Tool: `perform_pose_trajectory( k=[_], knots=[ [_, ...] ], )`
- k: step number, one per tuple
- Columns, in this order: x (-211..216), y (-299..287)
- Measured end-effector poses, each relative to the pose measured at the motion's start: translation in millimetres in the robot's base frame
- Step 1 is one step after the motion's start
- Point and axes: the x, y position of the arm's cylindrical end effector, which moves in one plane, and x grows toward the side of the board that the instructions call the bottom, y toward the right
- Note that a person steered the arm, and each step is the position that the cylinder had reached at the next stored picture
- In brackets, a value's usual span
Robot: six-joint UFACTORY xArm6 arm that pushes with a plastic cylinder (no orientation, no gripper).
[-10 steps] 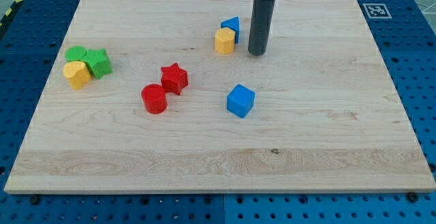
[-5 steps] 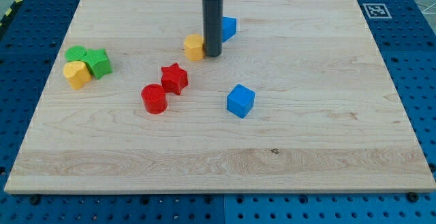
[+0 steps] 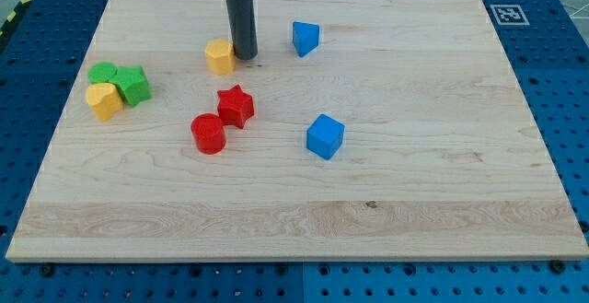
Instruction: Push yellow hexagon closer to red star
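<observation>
Camera view: my tip [image 3: 245, 57], the lower end of the straight dark rod, rests on the pale wooden board [image 3: 433, 156] and touches the right side of the small yellow hexagon block [image 3: 220, 55], standing at its 3 o'clock. The arm carries no pincer, so there is nothing to call open or closed.

The yellow hexagon block lies in the board's upper middle, near the dark red star block [image 3: 236, 106], at about the star's 11 o'clock, with bare wood between them. A red cylinder block [image 3: 208, 134] sits just beside the star at its 7 o'clock.

A blue wedge-like block [image 3: 306, 38] lies at 3 o'clock from my tip, apart from it. A blue cube [image 3: 324, 136] lies at the star's 4 o'clock, well apart.

At the board's 9 o'clock edge, a green round block [image 3: 102, 72], a green star-like block [image 3: 132, 85] and a second yellow block [image 3: 104, 100] cluster touching.
</observation>
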Motion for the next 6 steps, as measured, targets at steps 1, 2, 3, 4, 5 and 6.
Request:
perform_pose_trajectory(
  k=[1, 2, 3, 4, 5, 6],
  knots=[
    [22, 0],
    [28, 0],
    [4, 0],
    [-36, -7],
    [-30, -29],
    [-7, -32]
  ],
)
